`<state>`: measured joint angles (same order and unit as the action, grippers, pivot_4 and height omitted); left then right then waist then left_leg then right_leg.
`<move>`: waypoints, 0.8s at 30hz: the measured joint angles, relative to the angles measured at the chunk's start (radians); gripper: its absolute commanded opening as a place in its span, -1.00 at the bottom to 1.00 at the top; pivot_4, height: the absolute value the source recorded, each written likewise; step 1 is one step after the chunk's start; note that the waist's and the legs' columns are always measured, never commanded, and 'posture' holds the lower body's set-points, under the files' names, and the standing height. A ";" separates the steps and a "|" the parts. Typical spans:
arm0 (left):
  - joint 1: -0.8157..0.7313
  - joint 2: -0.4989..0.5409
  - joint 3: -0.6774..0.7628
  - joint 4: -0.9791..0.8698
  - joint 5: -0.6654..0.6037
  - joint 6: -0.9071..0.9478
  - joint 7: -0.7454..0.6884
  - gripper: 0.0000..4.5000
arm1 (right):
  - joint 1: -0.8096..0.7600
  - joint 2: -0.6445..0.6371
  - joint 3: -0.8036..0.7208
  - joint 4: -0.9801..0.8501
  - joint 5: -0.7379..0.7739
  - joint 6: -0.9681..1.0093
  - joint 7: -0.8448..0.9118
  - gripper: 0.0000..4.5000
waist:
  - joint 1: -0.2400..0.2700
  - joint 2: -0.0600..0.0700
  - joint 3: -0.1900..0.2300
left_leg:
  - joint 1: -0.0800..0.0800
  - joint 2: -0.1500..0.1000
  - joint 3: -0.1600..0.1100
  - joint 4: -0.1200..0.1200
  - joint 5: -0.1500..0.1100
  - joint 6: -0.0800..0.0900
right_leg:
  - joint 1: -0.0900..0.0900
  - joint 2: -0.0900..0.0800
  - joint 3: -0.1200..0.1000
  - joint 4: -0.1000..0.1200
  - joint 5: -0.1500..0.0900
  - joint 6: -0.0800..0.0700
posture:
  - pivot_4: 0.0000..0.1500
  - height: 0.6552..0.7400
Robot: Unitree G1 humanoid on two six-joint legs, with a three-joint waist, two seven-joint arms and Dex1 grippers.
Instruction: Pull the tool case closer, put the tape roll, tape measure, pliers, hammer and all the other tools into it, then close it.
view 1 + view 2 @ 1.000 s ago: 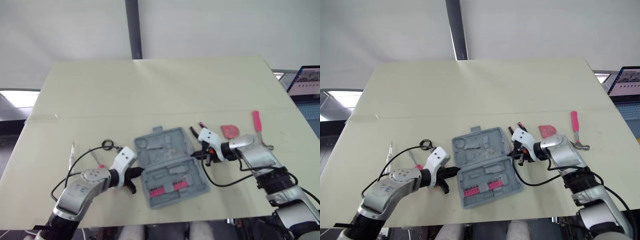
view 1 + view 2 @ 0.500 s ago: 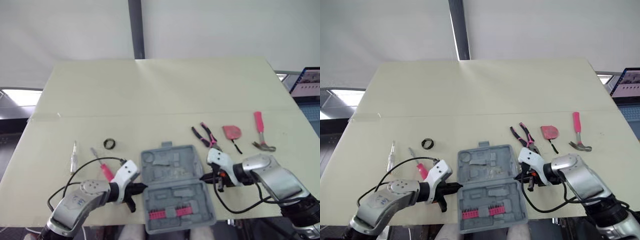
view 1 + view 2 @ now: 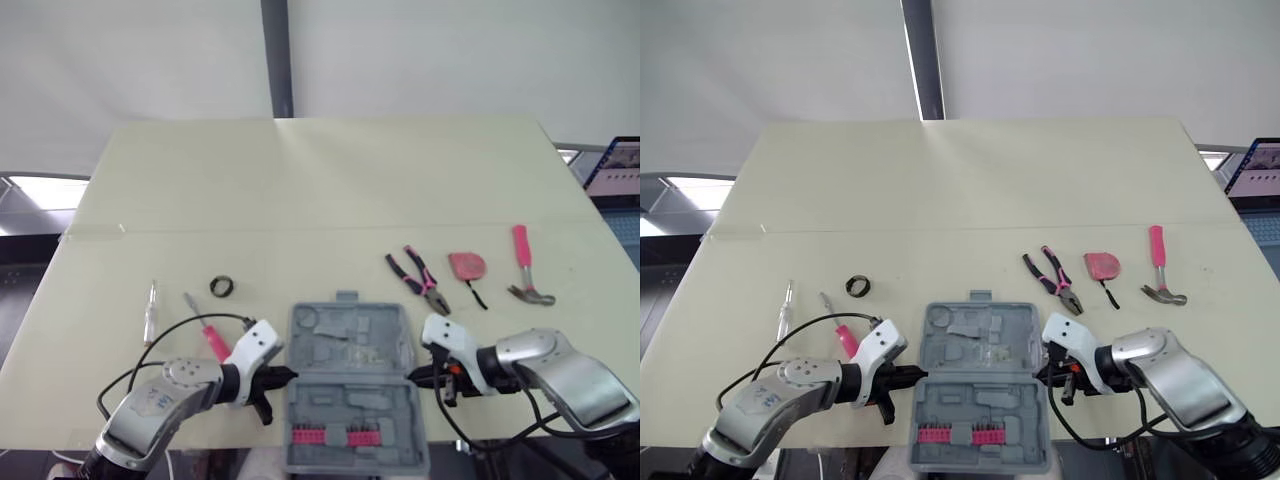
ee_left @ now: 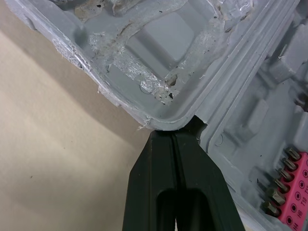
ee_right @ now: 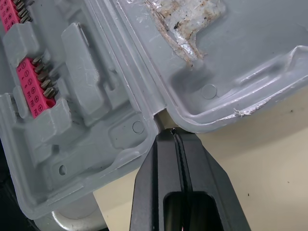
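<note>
The open grey tool case (image 3: 352, 385) lies at the near edge of the table (image 3: 300, 190). The left gripper (image 3: 284, 376) and right gripper (image 3: 412, 376), fingers pressed together, touch its hinge notches on either side.

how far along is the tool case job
Done: the tool case lies open at the table's near edge. In hand: the left gripper and right gripper, both shut, sit at its hinge ends. Left: tape roll, two screwdrivers, pliers, tape measure and hammer lie on the table; case unclosed.
</note>
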<state>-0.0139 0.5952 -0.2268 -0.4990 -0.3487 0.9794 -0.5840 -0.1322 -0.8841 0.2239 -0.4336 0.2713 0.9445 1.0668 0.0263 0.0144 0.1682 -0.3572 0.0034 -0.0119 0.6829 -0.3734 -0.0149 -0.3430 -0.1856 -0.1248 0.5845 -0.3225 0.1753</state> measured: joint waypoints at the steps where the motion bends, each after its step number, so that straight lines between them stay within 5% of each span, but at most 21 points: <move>1: 0.001 0.000 -0.001 -0.001 0.000 0.000 0.000 -0.98 | 0.005 -0.003 0.000 -0.004 0.006 0.000 -0.004 -1.00 | 0.000 0.000 0.000 | 0.000 0.000 0.000 0.000 0.000 0.000 | 0.000 0.000 0.000 0.000 0.000 0.000 | 1.00 1.00; 24: 0.062 0.051 0.019 -0.047 -0.009 -0.004 -0.011 -0.98 | 0.033 -0.033 -0.011 -0.001 0.052 -0.025 -0.061 -1.00 | -0.001 0.000 0.000 | 0.000 0.000 0.000 0.000 0.000 0.000 | 0.000 0.000 0.000 0.000 0.000 0.000 | 1.00 1.00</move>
<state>0.0481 0.6462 -0.2081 -0.5459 -0.3576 0.9749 -0.5954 -0.0989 -0.9172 0.2131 -0.4347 0.3233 0.9198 1.0061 0.0254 0.0142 0.1683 -0.3572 0.0035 -0.0119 0.6828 -0.3734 -0.0150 -0.3431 -0.1855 -0.1248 0.5844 -0.3225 0.1753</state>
